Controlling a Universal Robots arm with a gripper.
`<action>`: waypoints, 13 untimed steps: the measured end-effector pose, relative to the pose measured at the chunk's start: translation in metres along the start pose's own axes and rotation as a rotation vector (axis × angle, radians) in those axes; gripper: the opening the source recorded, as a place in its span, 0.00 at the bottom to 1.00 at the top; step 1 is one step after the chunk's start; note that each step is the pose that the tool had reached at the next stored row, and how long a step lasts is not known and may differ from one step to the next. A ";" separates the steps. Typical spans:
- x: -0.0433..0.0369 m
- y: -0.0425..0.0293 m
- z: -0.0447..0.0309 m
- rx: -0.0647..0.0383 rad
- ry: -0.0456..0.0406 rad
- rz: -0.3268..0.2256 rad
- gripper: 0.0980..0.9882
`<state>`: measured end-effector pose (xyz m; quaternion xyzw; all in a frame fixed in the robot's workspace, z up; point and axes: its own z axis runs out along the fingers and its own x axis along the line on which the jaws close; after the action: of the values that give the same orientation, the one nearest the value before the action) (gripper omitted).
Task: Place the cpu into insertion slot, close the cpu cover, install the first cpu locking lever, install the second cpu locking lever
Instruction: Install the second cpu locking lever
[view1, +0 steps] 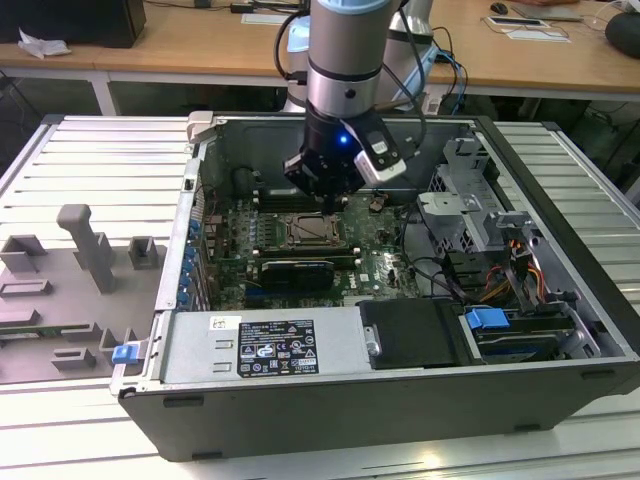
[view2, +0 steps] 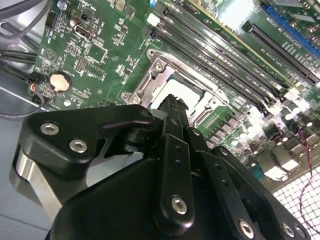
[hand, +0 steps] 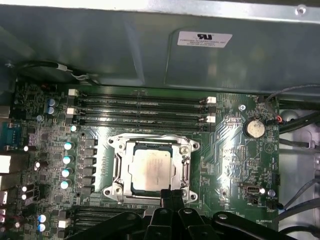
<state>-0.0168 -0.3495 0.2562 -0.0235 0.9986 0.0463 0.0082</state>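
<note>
Basically one cpu (hand: 151, 169), pale metal top, sits flat in the one slot (hand: 116, 188) at the board's (hand: 227, 155) middle, with the cover (hand: 183, 172) closed down around it as a silvery frame. One gripper (hand: 171, 192) hangs low over the socket's edge away from the four memory slots (hand: 142, 111); its fingers look pressed together, nothing seen between them, though contact with the socket cannot be told. In the exterior view the arm (view1: 345, 60) reaches straight down into the open case (view1: 560, 290) near its centre. Four long black memory slots run parallel along one socket side, close to it. One round coin battery (hand: 254, 128) lies near the board's corner. Case walls ring the board; cables (hand: 295, 122) crowd one edge.
</note>
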 end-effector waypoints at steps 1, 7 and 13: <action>0.0001 -0.0014 -0.0001 0.000 0.0000 0.000 0.01; 0.0004 -0.0065 0.0056 0.000 0.0006 0.000 0.01; 0.0035 -0.0092 0.0088 -0.001 0.0012 0.000 0.01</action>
<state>-0.0198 -0.3581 0.2465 -0.0235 0.9986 0.0466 0.0076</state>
